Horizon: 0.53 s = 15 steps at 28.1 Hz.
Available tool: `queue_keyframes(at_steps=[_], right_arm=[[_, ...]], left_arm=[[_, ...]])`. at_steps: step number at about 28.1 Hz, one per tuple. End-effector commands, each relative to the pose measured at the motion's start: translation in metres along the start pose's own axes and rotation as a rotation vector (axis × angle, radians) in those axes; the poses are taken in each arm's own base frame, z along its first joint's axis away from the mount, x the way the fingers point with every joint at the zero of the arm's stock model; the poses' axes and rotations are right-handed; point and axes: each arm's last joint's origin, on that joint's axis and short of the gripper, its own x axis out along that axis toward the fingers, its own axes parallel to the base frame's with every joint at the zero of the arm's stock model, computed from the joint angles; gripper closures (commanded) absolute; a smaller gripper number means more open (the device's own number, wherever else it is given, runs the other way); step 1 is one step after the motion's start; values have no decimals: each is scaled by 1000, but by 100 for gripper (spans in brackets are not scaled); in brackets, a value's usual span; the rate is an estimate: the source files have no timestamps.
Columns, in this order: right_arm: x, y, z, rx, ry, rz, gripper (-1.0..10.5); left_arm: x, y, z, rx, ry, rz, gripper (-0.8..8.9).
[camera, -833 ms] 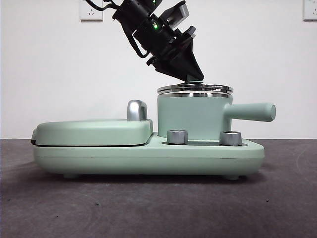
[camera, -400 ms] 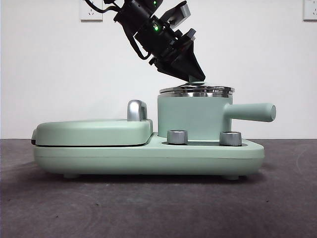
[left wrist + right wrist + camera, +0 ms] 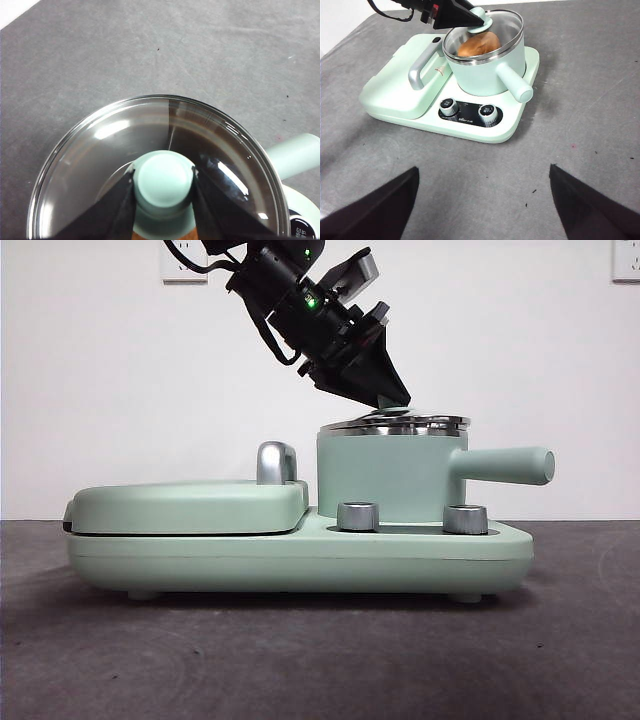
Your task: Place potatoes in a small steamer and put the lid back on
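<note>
The glass lid (image 3: 395, 423) lies on the steel rim of the mint-green steamer (image 3: 385, 475), whose straight handle (image 3: 505, 465) points right. My left gripper (image 3: 392, 403) reaches down from the upper left, its jaws shut on the lid's green knob (image 3: 164, 180). The glass of the lid (image 3: 100, 145) fills the lower part of the left wrist view. The orange-brown potato (image 3: 479, 44) lies inside the pot and shows through the lid (image 3: 505, 22) in the right wrist view. My right gripper (image 3: 483, 169) is open and empty, well back from the cooker, over the grey table.
The steamer stands on a mint-green cooker base (image 3: 300, 560) with two steel dials (image 3: 358, 516) (image 3: 465, 518). Left of it is the shut flat grill cover (image 3: 190, 505) with a chrome handle (image 3: 277, 462). A white wall stands behind.
The lid still sits on the steamer's rim. My left gripper is still on the knob. The pot has not moved.
</note>
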Motion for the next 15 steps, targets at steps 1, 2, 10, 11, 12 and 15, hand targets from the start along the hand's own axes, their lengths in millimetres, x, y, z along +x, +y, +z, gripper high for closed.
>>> queue_keyframes(at_steps=[1, 2, 10, 11, 12, 15], right_arm=[[-1, 1, 2, 7, -13, 5, 531], [-1, 1, 2, 7, -13, 5, 531], [-1, 1, 2, 8, -14, 5, 531], [-1, 1, 2, 8, -14, 5, 531], [-1, 1, 2, 7, -14, 5, 531], [-1, 1, 2, 8, -14, 5, 531]], left_arm=[[12, 6, -8, -13, 34, 16, 798], [12, 6, -8, -5, 34, 17, 798], [7, 3, -2, 11, 46, 97, 798], [7, 4, -1, 7, 45, 106, 798], [6, 3, -1, 2, 44, 105, 798], [4, 3, 0, -15, 50, 130, 798]])
